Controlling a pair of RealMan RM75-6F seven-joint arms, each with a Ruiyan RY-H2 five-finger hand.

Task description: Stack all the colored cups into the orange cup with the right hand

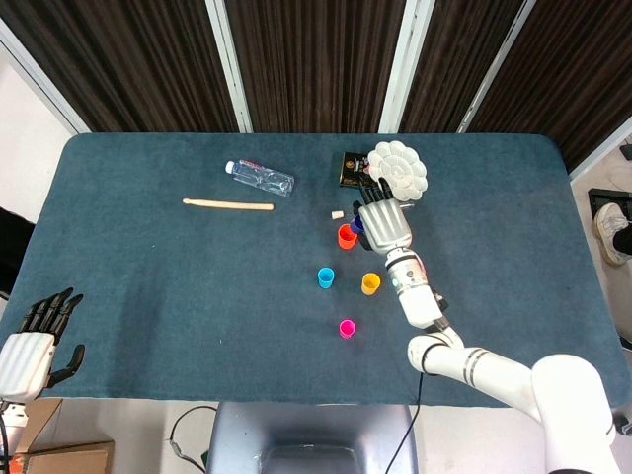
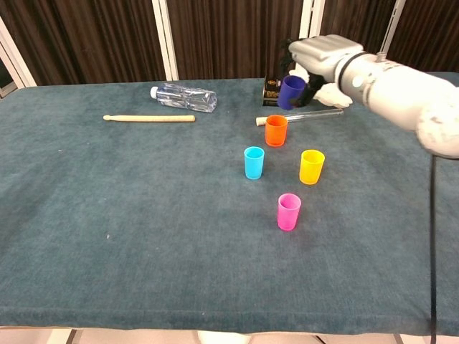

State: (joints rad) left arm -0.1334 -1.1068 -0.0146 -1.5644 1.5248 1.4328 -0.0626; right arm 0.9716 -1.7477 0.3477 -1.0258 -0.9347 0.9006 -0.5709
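Right hand (image 1: 385,223) holds the purple cup (image 1: 357,226) up beside the orange cup (image 1: 347,236).
Head view: its fingers hide most of the purple cup; the blue cup (image 1: 326,277), yellow cup (image 1: 370,283) and pink cup (image 1: 347,328) stand apart on the table (image 1: 148,286). The left hand (image 1: 35,346) hangs off the near-left corner, fingers apart, holding nothing.
Chest view: fingers clamp the purple cup in the air, just above and behind the orange cup.

Teal table (image 2: 107,215); orange cup (image 2: 276,130); blue cup (image 2: 254,163); yellow cup (image 2: 311,166); pink cup (image 2: 288,211); purple cup (image 2: 291,92); white hand (image 2: 320,51).
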